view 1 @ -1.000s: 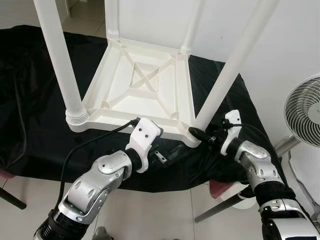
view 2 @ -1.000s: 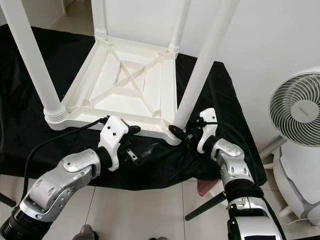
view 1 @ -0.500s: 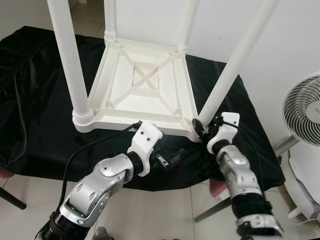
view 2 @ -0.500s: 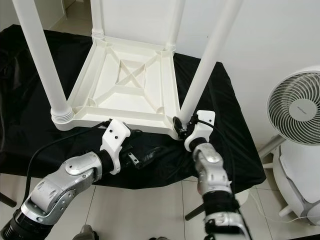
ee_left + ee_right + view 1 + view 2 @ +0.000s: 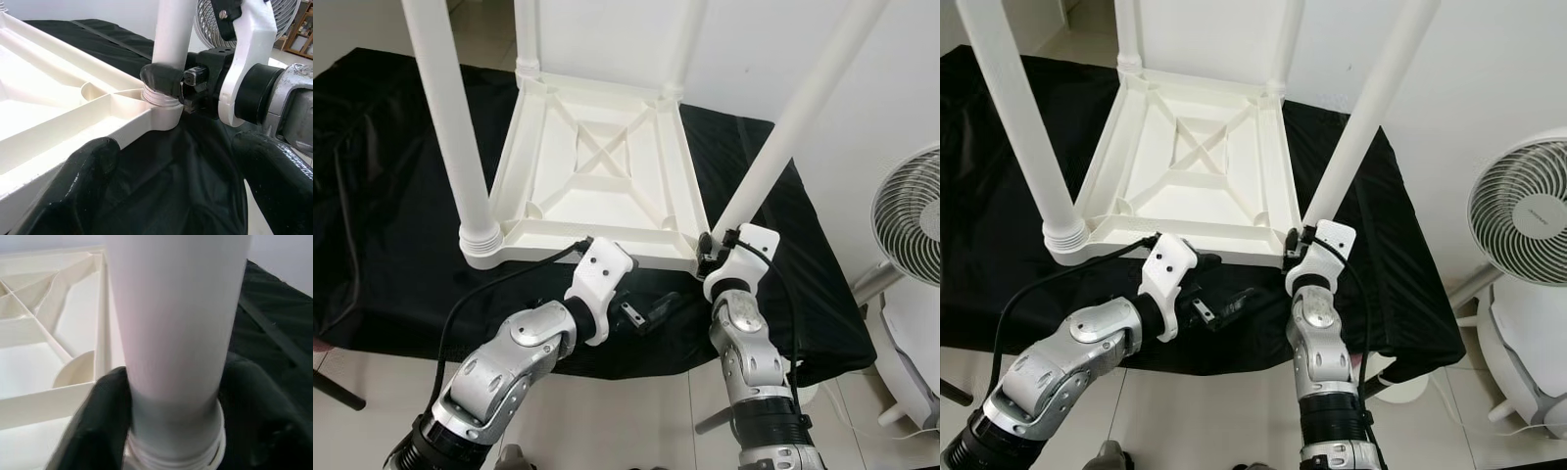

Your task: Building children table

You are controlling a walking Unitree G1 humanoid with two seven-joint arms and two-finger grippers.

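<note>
1. The table top (image 5: pixel 597 176) lies upside down on a black cloth (image 5: pixel 382 196), with four white legs standing up from its corners.
2. The near-right leg (image 5: pixel 783 137) rises from the corner nearest my right arm. Its long axis leans up and away to my right, not square to the top.
3. My right gripper (image 5: pixel 171 416) is clamped on this leg just above its threaded base; one finger (image 5: pixel 161 78) wraps the leg right over the socket (image 5: pixel 164 115).
4. The leg runs straight up from my right gripper, so any turning must go about that leaning axis. I judge the thread is not yet fully seated, since ridges show above the socket.
5. My left gripper (image 5: pixel 646 315) hovers over the cloth, just beside the top's near edge and near the same corner. Its fingers are spread apart and hold nothing.
6. A fan (image 5: pixel 911 211) stands well apart, to my right.
</note>
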